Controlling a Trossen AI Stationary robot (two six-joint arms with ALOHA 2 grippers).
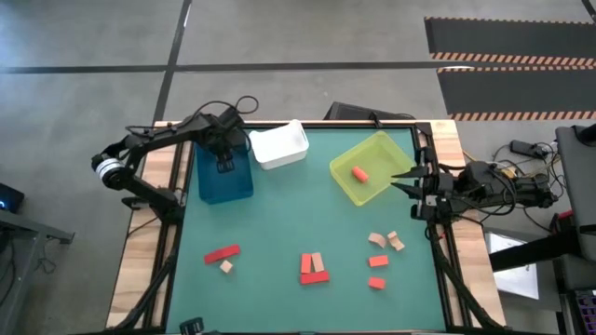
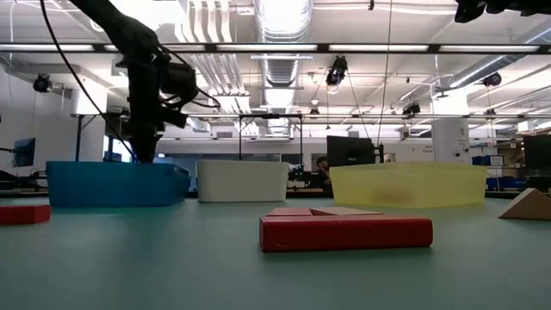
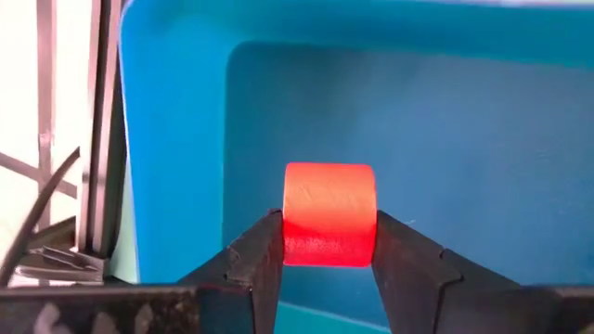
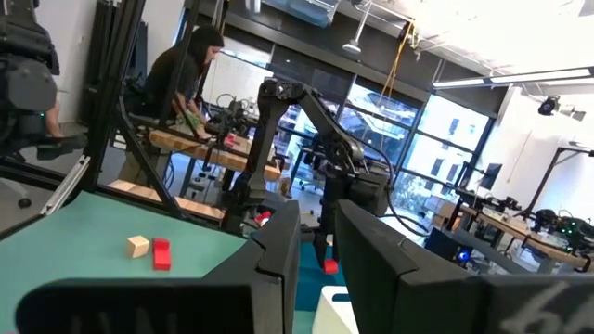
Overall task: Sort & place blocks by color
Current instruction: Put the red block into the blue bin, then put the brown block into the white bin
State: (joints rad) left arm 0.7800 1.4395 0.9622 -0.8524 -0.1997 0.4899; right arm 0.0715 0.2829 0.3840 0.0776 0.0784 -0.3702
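Green table (image 1: 279,233) carrying three bins along the far side: blue bin (image 1: 225,181) on the left, white bin (image 1: 279,145) in the middle, yellow-green bin (image 1: 371,167) on the right with one orange block (image 1: 359,173) already inside. Left arm reaching over the blue bin, left gripper (image 3: 327,243) clenched on a red block (image 3: 329,213), held above the bin's floor and inside its walls, not yet let go. Right arm parked at the table's right edge beside the yellow-green bin, right gripper (image 4: 316,246) empty, fingers with a narrow gap between them, aimed across the table. Loose blocks strewn on the near half: a red bar (image 1: 222,253) with a small tan cube (image 1: 226,267) just beside it at the left; a red and tan cluster (image 1: 314,268) in the middle; tan pieces (image 1: 386,241) and two small red blocks (image 1: 377,271) at the right. Step in hand, judging by the pose: dropping a red block into the blue bin. Next move likely calling for opening the fingers so the block falls clear, lifting straight out past the bin wall, then heading for another block on the near side. Most of the sorting apparently left to do.
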